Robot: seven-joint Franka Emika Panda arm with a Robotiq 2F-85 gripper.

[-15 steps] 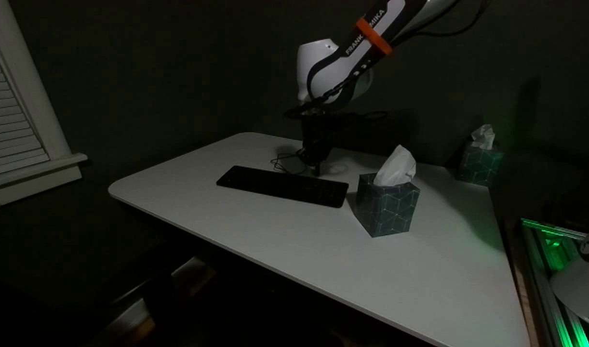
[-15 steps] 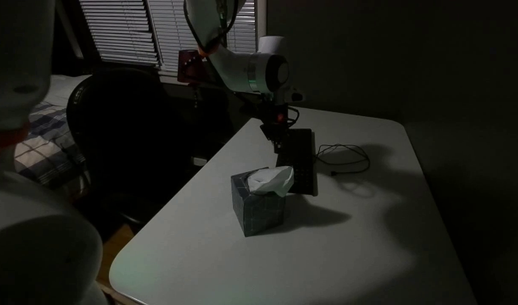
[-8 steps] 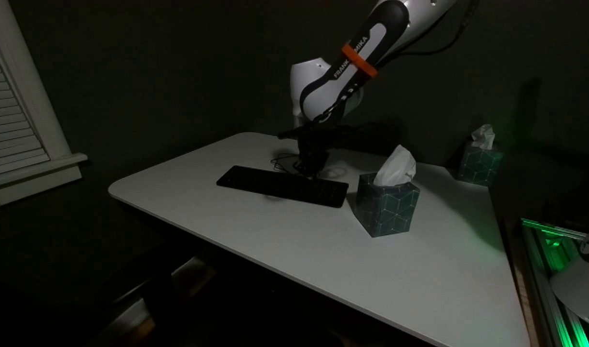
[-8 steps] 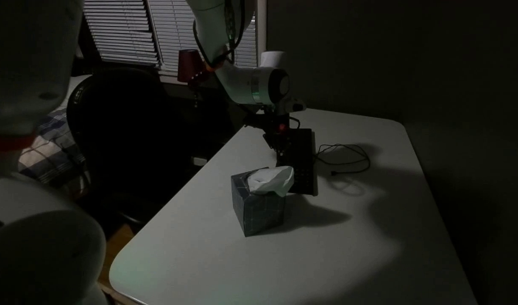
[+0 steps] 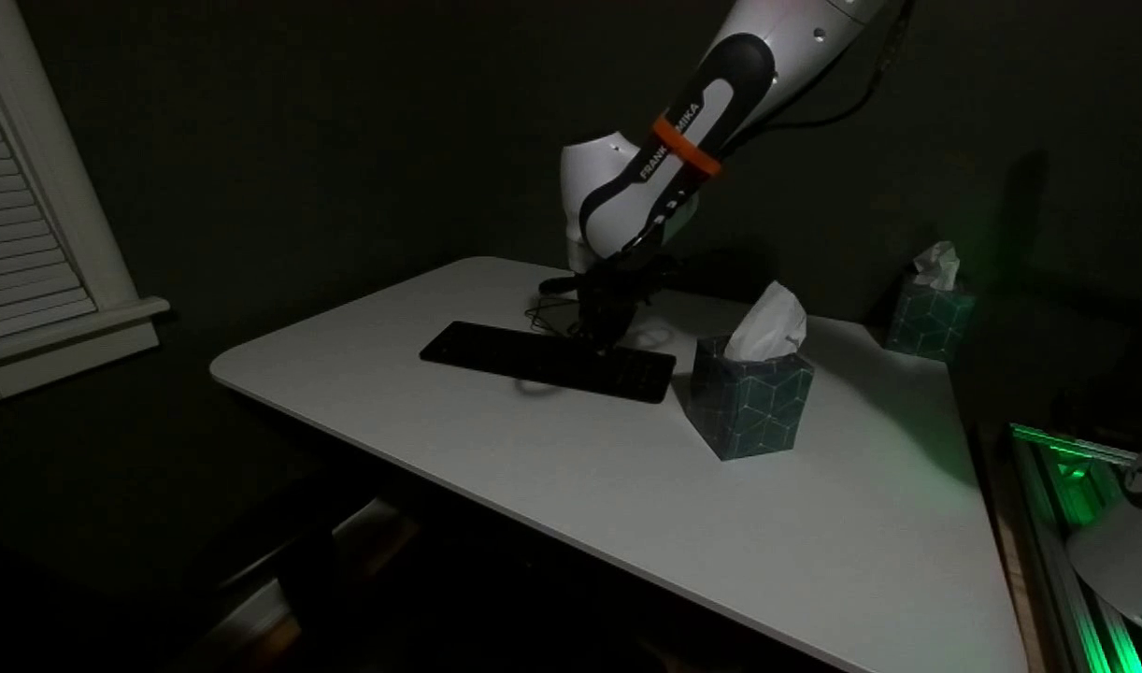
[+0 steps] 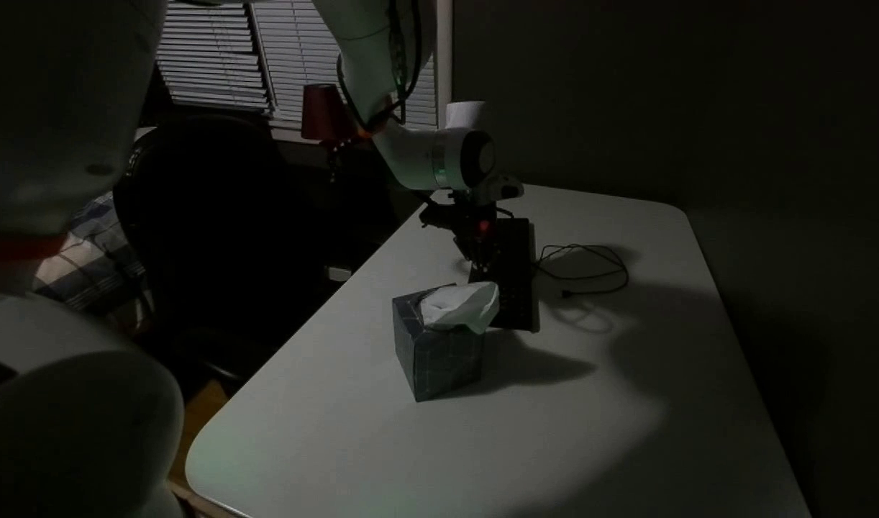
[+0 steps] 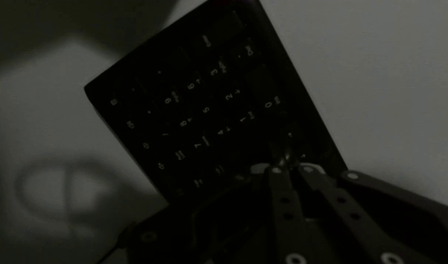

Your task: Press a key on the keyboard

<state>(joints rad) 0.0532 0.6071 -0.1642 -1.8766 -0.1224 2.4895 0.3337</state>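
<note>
The keyboard (image 5: pixel 510 353) is a long, flat black slab on the white table. It also shows in an exterior view (image 6: pixel 517 248), partly behind the tissue box. In the wrist view its number-pad end (image 7: pixel 205 110) fills the upper middle, with faint white key legends. My gripper (image 5: pixel 602 350) points down over the keyboard, and also shows so in an exterior view (image 6: pixel 485 267). In the wrist view the gripper (image 7: pixel 288 158) has its fingertips together near the arrow keys, with nothing between them. The picture is dark, and I cannot tell whether the tips touch a key.
A dark teal tissue box (image 5: pixel 749 407) with a white tissue stands close to the keyboard's number-pad end. A similar box (image 5: pixel 930 320) stands at the table's far corner. A thin cable (image 6: pixel 583 272) lies beside the keyboard. A dark chair (image 6: pixel 202 237) stands by the table (image 6: pixel 554 446).
The arm and gripper have moved down from above the table to the keyboard, mostly in the first half second. The keyboard and tissue boxes have not moved.
</note>
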